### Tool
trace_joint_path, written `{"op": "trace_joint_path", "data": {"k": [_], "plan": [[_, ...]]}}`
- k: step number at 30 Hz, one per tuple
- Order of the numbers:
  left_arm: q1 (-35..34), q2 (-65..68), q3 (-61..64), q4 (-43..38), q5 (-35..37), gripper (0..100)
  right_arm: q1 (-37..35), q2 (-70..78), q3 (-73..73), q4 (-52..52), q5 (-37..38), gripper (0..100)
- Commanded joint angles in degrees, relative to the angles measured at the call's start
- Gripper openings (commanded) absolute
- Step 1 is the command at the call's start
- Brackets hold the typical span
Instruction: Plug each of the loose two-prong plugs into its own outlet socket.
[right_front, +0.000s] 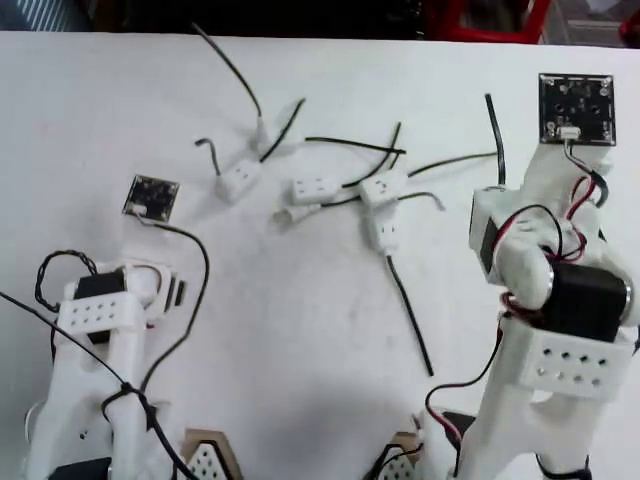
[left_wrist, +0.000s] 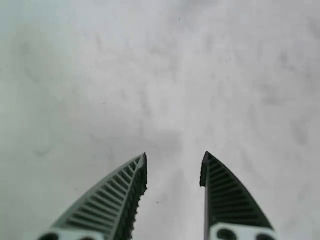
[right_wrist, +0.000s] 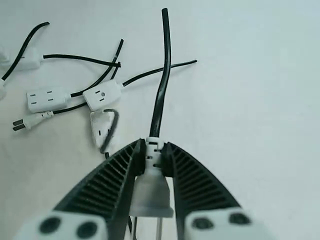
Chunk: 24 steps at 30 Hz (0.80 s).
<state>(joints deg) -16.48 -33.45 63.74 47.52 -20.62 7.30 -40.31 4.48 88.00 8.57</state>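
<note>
My right gripper (right_wrist: 154, 145) is shut on a pale two-prong plug (right_wrist: 151, 189), whose black cord (right_wrist: 161, 90) runs away across the table. Beyond it lie three white outlet sockets: one long (right_wrist: 48, 99), one beside it (right_wrist: 102, 95), and one nearer with a cord looped over it (right_wrist: 101, 129). A loose plug (right_wrist: 30, 121) lies by the long socket. From above, these sockets (right_front: 316, 188) (right_front: 384, 187) (right_front: 385, 233) cluster mid-table, with the loose plug (right_front: 290, 214) and another socket (right_front: 238, 180) further left. My left gripper (left_wrist: 174, 157) is open over bare table.
Black cords (right_front: 410, 315) trail between the sockets and across the white table (right_front: 300, 350). The right arm's body (right_front: 550, 290) stands at the right edge, the left arm (right_front: 100, 320) at the lower left. A dark gap runs along the table's far edge.
</note>
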Motion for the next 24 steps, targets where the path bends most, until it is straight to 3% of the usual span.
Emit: {"op": "trace_joint_path", "data": {"k": [1, 5, 12, 16, 24], "plan": [[-0.7, -1.9, 0.1, -1.0, 0.2, 19, 0.3, -0.9, -1.7, -0.1, -0.6, 1.7], [-0.7, -1.9, 0.1, -1.0, 0.2, 19, 0.4, 2.2, 5.2, -4.6, -0.6, 1.7], [-0.7, -1.9, 0.1, -1.0, 0.2, 19, -0.4, 9.3, 28.2, -26.2, 0.0, 1.7], [-0.7, -1.8, 0.1, -1.0, 0.2, 19, -2.3, 15.1, 35.4, -34.9, 4.1, 1.7], [-0.7, -1.8, 0.1, -1.0, 0.2, 19, -4.0, 27.1, 34.2, -37.4, 4.7, 5.2]]}}
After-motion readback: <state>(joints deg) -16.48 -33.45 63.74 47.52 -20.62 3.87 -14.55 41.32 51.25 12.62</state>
